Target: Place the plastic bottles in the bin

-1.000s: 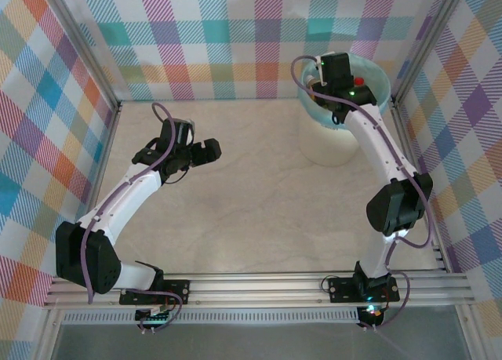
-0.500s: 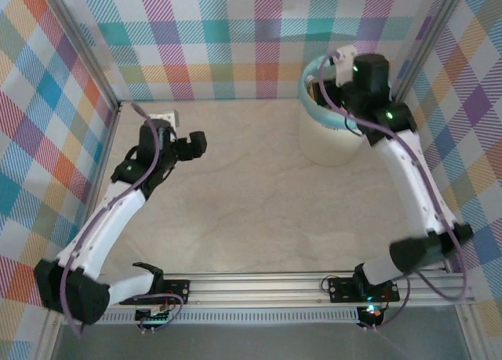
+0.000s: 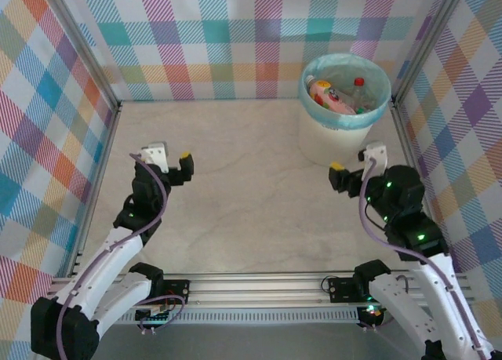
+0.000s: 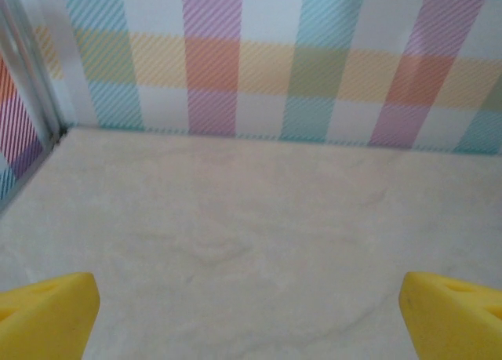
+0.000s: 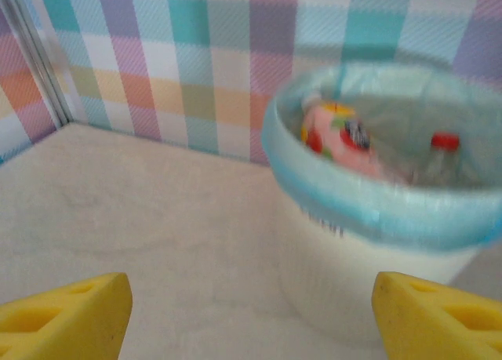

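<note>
The white bin (image 3: 333, 144) with its mint-green liner stands at the back right of the table. Inside it lie plastic bottles: a pink one (image 3: 328, 96) and a clear one with a red cap (image 3: 359, 92). The right wrist view shows the same bin (image 5: 353, 274), slightly blurred, with the pink bottle (image 5: 337, 136) and the red-capped bottle (image 5: 443, 152) in it. My right gripper (image 3: 354, 162) (image 5: 251, 317) hangs open and empty just in front of the bin. Over the table's left side my left gripper (image 3: 169, 158) (image 4: 251, 321) is open, with bare tabletop between its yellow fingertips (image 4: 47, 313).
Plaid walls with aluminium posts (image 3: 86, 58) close in the table on three sides. A metal rail (image 3: 259, 285) carrying both arm bases runs along the near edge. The beige tabletop (image 3: 251, 195) lies bare between the two arms.
The right arm has drawn back toward the near edge. The right gripper has come away from above the bin and opened wider. The left gripper has risen slightly and opened a little more.
</note>
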